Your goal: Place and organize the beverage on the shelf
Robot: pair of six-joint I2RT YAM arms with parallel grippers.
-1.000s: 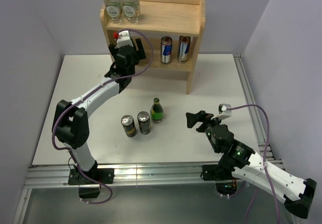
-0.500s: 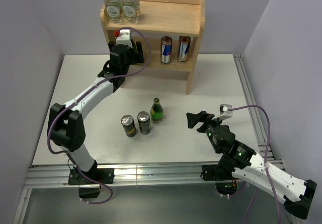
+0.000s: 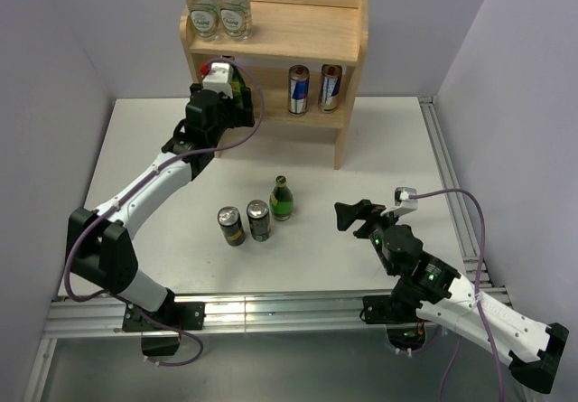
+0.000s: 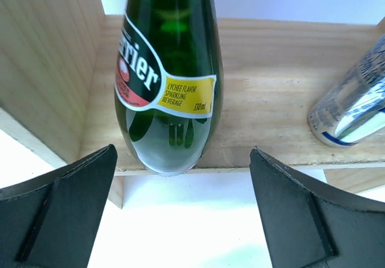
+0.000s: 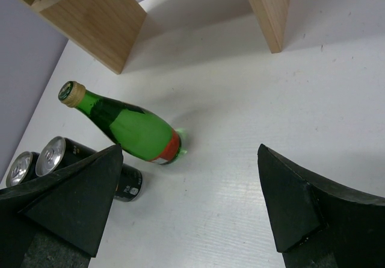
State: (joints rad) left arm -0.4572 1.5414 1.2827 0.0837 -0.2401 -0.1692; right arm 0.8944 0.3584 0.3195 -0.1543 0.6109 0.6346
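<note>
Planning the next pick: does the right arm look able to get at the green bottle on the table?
Probably yes: the open right hand faces the green bottle across bare table, and the two cans stand beyond it, not between.

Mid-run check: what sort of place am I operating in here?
Probably a robot lab test cell rather than a real shop: a white table hemmed by plain grey wall panels, aluminium rails along its near edge, and one small wooden shelf standing as a prop.
</note>
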